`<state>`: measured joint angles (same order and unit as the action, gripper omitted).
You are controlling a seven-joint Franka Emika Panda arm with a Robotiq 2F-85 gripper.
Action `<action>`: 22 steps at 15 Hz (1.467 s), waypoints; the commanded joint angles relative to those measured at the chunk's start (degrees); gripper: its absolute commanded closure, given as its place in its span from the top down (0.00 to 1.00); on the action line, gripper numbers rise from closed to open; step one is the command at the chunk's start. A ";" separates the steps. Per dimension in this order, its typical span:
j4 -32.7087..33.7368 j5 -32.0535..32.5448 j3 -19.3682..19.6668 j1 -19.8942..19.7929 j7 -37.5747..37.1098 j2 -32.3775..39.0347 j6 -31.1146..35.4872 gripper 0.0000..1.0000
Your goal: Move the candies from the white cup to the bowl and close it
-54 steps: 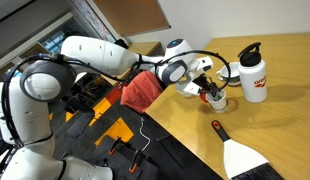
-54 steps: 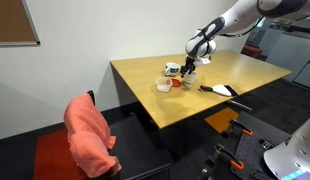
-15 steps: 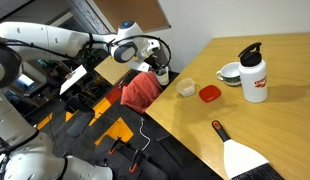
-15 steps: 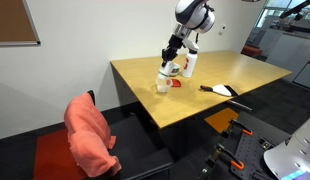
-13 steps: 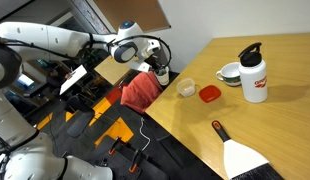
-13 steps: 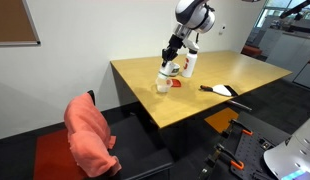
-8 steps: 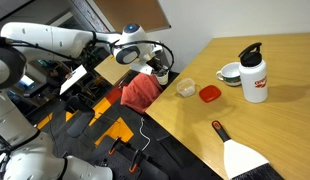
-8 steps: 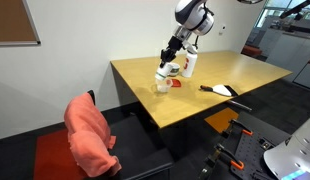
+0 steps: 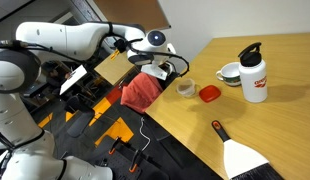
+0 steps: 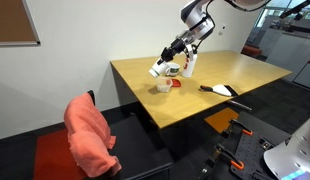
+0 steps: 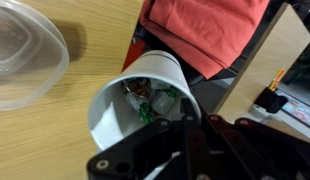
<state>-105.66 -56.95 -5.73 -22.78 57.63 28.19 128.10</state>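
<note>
My gripper (image 11: pixel 183 118) is shut on the rim of the white cup (image 11: pixel 135 85), one finger inside the wall and one outside. Wrapped candies (image 11: pixel 147 102) lie in the cup. In an exterior view the cup (image 10: pixel 157 69) is held tipped on its side above the table, left of the bowl (image 10: pixel 163 86). In the wrist view the shallow round bowl (image 11: pixel 25 55) sits on the wood to the upper left of the cup, apart from it. The bowl (image 9: pixel 185 87) stands near the table's edge, with the gripper (image 9: pixel 163 68) well above it, off to one side. A red disc (image 9: pixel 209 93) lies by the bowl.
A tall white bottle (image 9: pixel 253 73) with a black cap and a white mug with a green band (image 9: pixel 229 72) stand farther along the table. A hand brush (image 9: pixel 235 152) lies near the front. A red cloth (image 9: pixel 140 90) hangs over a chair beside the table edge.
The wrist has turned and the cup has gone from nearly upright to tipped on its side, lifted and carried well across the table. The bowl and the disc have not moved.
</note>
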 commanded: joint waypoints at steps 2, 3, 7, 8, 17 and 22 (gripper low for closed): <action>7.92 -6.68 3.16 -1.45 8.05 6.10 -15.55 0.01; 9.24 -7.49 4.01 -1.50 8.86 7.47 -18.31 0.01; 9.32 -8.01 7.59 0.45 8.93 8.65 -21.43 0.01; 9.92 -7.95 7.97 0.46 8.90 9.60 -21.91 0.03; 14.87 -9.63 8.71 -1.97 9.10 14.51 -29.30 0.01; 21.25 -11.78 9.44 -4.96 9.63 20.88 -36.37 0.01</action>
<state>-89.82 -66.74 3.29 -26.34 66.37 44.62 96.75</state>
